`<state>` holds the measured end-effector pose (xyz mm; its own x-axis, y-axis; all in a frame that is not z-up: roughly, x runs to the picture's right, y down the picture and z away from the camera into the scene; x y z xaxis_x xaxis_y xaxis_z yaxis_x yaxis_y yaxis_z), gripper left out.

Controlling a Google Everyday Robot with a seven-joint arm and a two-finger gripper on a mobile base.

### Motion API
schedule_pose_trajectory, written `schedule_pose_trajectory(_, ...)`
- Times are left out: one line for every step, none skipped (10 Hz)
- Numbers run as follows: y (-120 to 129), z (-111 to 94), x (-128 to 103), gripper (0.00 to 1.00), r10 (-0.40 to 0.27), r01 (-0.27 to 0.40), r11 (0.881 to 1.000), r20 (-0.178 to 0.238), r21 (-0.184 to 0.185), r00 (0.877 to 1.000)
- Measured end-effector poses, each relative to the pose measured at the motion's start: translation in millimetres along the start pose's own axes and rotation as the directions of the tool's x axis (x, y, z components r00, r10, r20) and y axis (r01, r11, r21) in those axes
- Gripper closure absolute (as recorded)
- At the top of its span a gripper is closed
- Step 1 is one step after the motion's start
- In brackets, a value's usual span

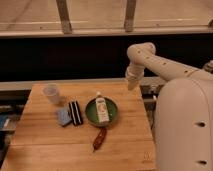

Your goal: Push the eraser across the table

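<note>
the push looks not yet begun: the eraser (75,112) lies untouched on the table (50,145), nearer its left edge, while the gripper (131,83) hangs well apart near the far right corner, spread or closed i cannot tell.

Looks like a lab or office workspace: wooden table (50,145) lower left, dark wall panel (60,60) behind, metal window frame (64,17) up top. The gripper (131,83) hangs centre-right, by the table's far corner.
</note>
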<state>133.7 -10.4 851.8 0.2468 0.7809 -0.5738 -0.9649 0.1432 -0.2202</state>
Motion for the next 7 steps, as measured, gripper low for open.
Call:
schedule_pose_trajectory(15, -3, -8, 1.00, -0.028, 0.028, 1.000, 0.010, -0.009, 1.000)
schedule_pose_trajectory(46, -8, -22, 1.00, -0.082, 0.083, 0.996, 0.029, -0.025, 0.996)
schedule_pose_trajectory(67, -11, -31, 1.00, -0.119, 0.120, 0.992, 0.044, -0.037, 0.992)
schedule_pose_trajectory(88, -14, -40, 1.00, -0.154, 0.157, 0.986, 0.061, -0.049, 0.986)
schedule_pose_trajectory(113, -16, -48, 1.00, -0.194, 0.200, 0.977, 0.078, -0.072, 0.978)
schedule_pose_trajectory(137, -18, -53, 1.00, -0.236, 0.244, 0.965, 0.095, -0.091, 0.967)
schedule_pose_trajectory(139, -18, -53, 1.00, -0.240, 0.249, 0.964, 0.096, -0.090, 0.966)
